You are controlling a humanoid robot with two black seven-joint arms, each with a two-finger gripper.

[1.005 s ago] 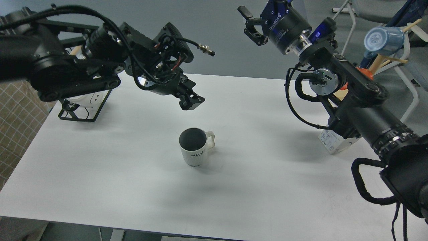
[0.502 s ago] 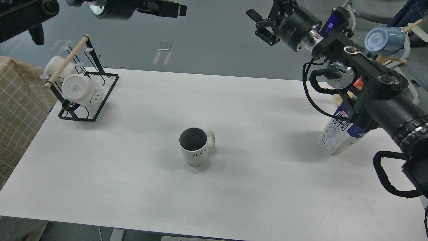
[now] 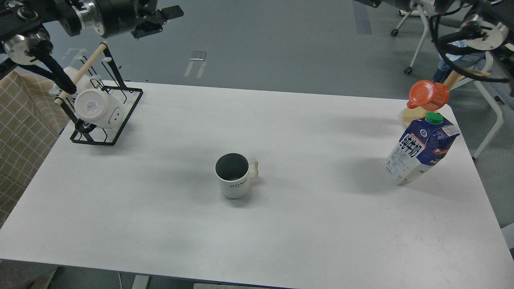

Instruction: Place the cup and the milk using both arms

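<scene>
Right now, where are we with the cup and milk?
The cup stands upright mid-table and the milk stands at the right edge, neither one gripped. The left gripper is raised above the rack, holding nothing. The right gripper is out of view. Whether anything is left, I cannot tell.

A black wire rack with a wooden dowel holds white mugs far left — an orange plastic cup hangs far right, on the white table.
</scene>
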